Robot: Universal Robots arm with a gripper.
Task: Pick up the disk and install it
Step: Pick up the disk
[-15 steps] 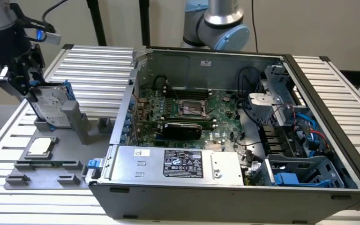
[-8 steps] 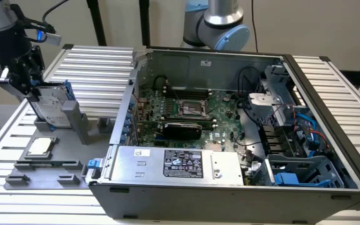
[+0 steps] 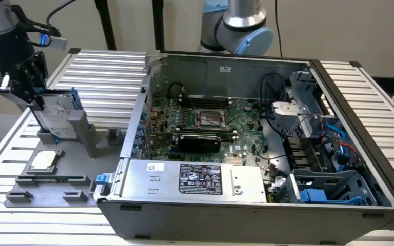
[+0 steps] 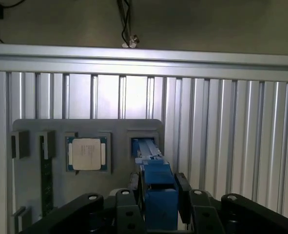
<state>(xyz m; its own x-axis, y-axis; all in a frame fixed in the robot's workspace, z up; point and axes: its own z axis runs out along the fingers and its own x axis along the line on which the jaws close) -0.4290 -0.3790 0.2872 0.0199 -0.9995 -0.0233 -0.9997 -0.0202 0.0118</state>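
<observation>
- Grip state: gripper (image 4: pixel 158 197) is closed in on the disk (image 4: pixel 156 178). A black pad (image 4: pixel 183 192) sits against each side of the blue carrier, with no gap visible in the wrist view.
- Location: in the upper left of the exterior view, the gripper (image 3: pixel 36 100) sits on top of the disk (image 3: pixel 55 115). The disk stands on edge in a grey holder (image 3: pixel 79 127) on the fixture plate (image 3: pixel 46 197), outside the PC case (image 3: pixel 252 220).
- Step in hand, my read: taking the disk out of the holder. Its lower edge looks seated in the slot, so it is not yet lifted clear.
- Doing it well:
  - Pull straight along the slot with no tilt, since the holder posts sit close against the disk and a skewed pull would likely bind.
  - Keep the squeeze moderate and centred. The plastic carrier probably flexes, and an off-centre hold would let the disk swing once free.
- Watch: the processor chip (image 3: pixel 43 160) lies flat on the plate near the holder, toward the frame's lower left. Keep off it.
- Hard to make out:
  - The wrist view cuts off the near end of the carrier, and the actual pad contact is in shadow.
  - Slot depth can't be judged from either view.
  - In the exterior view the gripper body covers the left end of the disk's top edge.
  - The blue drive cage (image 3: pixel 327 193) at the case's lower right is partly behind the case wall. I can't tell whether it is empty.
</observation>
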